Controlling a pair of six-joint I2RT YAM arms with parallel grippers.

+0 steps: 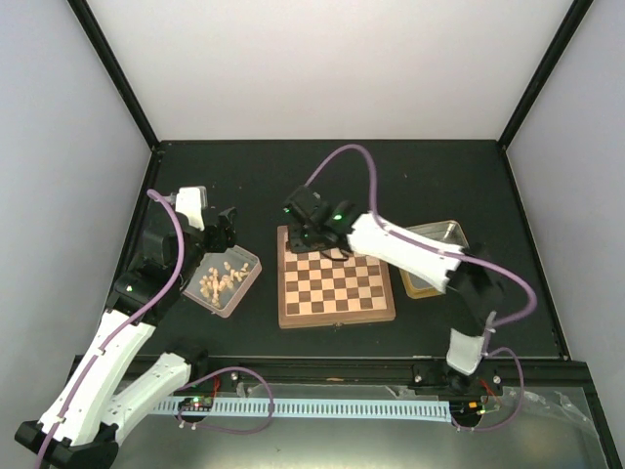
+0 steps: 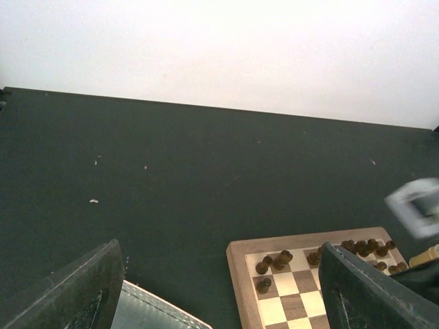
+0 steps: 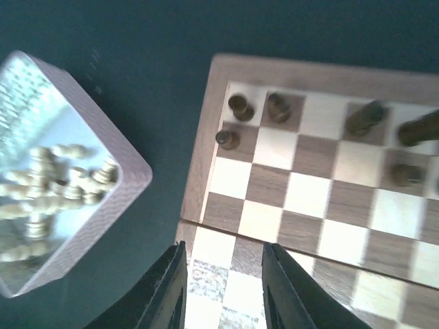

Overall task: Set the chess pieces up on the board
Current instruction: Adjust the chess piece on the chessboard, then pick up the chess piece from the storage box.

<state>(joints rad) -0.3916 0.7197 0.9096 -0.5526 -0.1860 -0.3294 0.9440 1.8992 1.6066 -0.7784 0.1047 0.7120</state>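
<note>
Holding cream pieces [image 3: 42, 192], metal tray [image 3: 134, 179] beside board [image 3: 302, 193]

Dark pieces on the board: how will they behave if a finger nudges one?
Probably light: each dark piece is far smaller than its square. Likely tippy: they stand tall and narrow on the board. They sit close together, so one knocked over could hit others.

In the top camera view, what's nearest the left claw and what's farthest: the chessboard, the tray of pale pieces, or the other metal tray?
1. Tray of pale pieces: beside the left gripper, left side.
2. Board: centre of the table.
3. Other metal tray: far right, beyond the board.
</note>
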